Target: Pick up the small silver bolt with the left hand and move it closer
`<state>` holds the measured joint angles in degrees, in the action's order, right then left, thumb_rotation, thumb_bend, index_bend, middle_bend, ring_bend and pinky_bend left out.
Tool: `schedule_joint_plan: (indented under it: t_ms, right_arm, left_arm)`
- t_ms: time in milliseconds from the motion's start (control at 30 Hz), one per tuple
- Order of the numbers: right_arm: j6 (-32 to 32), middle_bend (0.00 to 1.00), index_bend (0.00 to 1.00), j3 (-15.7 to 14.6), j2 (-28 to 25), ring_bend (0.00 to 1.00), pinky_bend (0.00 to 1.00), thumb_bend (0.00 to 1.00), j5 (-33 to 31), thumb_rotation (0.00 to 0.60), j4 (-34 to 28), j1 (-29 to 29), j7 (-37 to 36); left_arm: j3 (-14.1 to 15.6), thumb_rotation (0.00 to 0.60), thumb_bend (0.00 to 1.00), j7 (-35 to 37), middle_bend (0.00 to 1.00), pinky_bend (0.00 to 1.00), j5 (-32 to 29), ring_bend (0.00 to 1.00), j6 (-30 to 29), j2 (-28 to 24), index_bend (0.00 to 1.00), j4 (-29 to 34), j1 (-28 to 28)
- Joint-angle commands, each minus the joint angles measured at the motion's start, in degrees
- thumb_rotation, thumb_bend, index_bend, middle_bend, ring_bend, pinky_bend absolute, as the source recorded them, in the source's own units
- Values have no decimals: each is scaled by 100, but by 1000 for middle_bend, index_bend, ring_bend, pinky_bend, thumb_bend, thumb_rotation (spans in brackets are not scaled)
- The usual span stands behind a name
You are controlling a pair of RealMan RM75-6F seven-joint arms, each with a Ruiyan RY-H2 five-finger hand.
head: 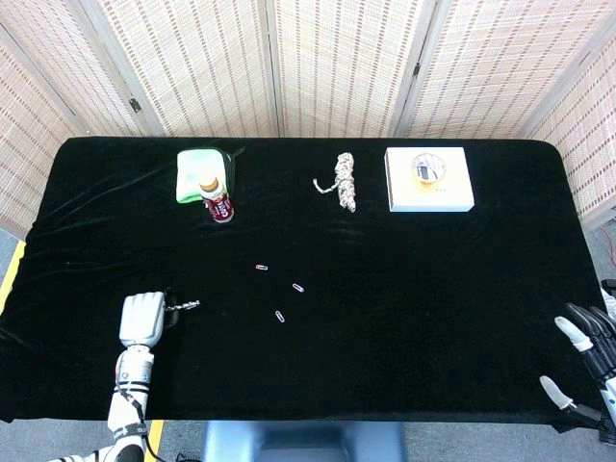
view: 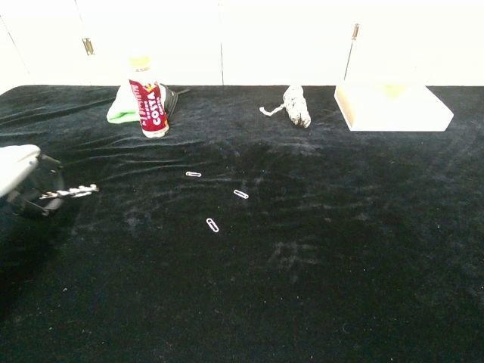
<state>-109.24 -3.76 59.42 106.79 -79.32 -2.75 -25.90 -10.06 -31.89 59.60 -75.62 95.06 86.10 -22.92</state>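
Black-velvet table with bottle, green cloth, rope bundle, white box, paperclips.

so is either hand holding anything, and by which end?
The left hand holds the small silver bolt by one end, the rest sticking out to the side. The right hand holds nothing.

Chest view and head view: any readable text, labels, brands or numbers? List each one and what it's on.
"COSTA": white letters running up the red label of the bottle, legible only in the chest view.
Smaller print on that label: too small to read.
White box: a printed picture on its lid in the head view, any wording too small to read.
Nothing else carries text.
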Motion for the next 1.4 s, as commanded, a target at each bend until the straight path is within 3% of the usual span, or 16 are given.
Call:
schedule_joint_plan:
  t_ms: [33, 167, 367, 500, 633, 833, 967, 1067, 1100, 1167, 1233, 1333, 1400]
  right_arm:
    - [142, 0, 0, 1, -41, 0, 0, 332, -44, 600, -108, 62, 81]
    - [169, 0, 0, -7, -62, 0, 0, 333, -35, 600, -160, 69, 123]
    - [67, 0, 0, 3, -55, 0, 0, 333, -53, 600, -106, 26, 52]
    - [23, 0, 0, 13, -40, 0, 0, 333, -60, 600, -76, 7, 32]
    - [8, 0, 0, 17, -26, 0, 0, 333, -55, 600, -65, 3, 32]
    - [99, 0, 0, 22, -35, 0, 0, 333, -87, 600, -106, 31, 74]
    - [239, 0, 0, 20, -55, 0, 0, 333, -117, 600, -174, 79, 136]
    - [398, 0, 0, 11, -83, 0, 0, 333, -144, 600, -244, 139, 182]
    - [453, 0, 0, 11, -92, 0, 0, 333, -161, 600, -271, 157, 203]
    - [606, 0, 0, 31, -105, 0, 0, 333, -239, 600, -347, 207, 293]
    - [808, 0, 0, 48, -131, 0, 0, 332, -363, 600, -443, 262, 361]
    - [1220, 0, 0, 95, -192, 0, 0, 333, -647, 600, -635, 379, 448]
    - [1478, 0, 0, 148, -210, 0, 0, 333, -844, 600, -769, 452, 641]
  left_arm:
    - [-14, 600, 612, 212, 1000, 1000, 10, 1000, 156, -51, 838, -132, 17]
    - [7, 600, 596, 369, 1000, 1000, 156, 1000, 168, 63, 798, -177, -16]
    - [5, 600, 369, 477, 1000, 1000, 263, 1000, 197, 212, 568, -221, -71]
    - [25, 600, 220, 364, 1000, 1000, 161, 1000, 363, 176, 289, -155, -125]
    - [33, 600, 146, 334, 1000, 1000, 168, 1000, 419, 74, 45, -61, -152]
    - [70, 600, 113, 330, 1000, 1000, 287, 1000, 281, -369, 0, 427, -56]
    - [114, 600, 101, 397, 1000, 1000, 285, 1000, 206, -1125, 0, 1310, 124]
    - [236, 600, 100, 393, 958, 993, 580, 986, -248, -1643, 0, 1706, 397]
    - [295, 600, 102, 427, 877, 952, 686, 933, -405, -1783, 0, 1789, 508]
    - [460, 600, 112, 610, 619, 766, 919, 707, -707, -2115, 0, 1945, 777]
    - [644, 600, 121, 883, 344, 516, 1195, 429, -924, -2390, 0, 1989, 1014]
    - [1029, 600, 131, 1533, 127, 265, 1681, 166, -1205, -2779, 0, 1873, 1422]
    - [1284, 600, 132, 2069, 35, 107, 1868, 45, -1317, -3014, 0, 1753, 1701]
